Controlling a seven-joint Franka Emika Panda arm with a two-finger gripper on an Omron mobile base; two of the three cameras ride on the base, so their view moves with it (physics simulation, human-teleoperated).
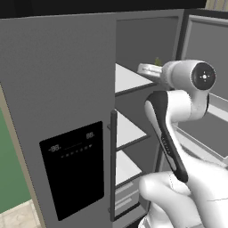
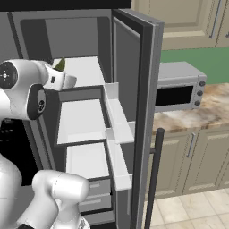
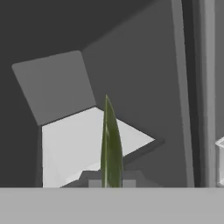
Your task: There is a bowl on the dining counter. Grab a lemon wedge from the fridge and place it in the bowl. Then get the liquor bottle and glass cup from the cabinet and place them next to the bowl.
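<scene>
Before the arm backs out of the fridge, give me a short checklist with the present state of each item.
1. Lemon wedge between the jaws: ok, it rises upright from the gripper.
2. Jaws shut on it: ok.
3. Fridge right door open for withdrawal: ok.
4. Hand at the upper white shelf: ok.
5. Door bins clear of the arm's path: cannot tell.
</scene>
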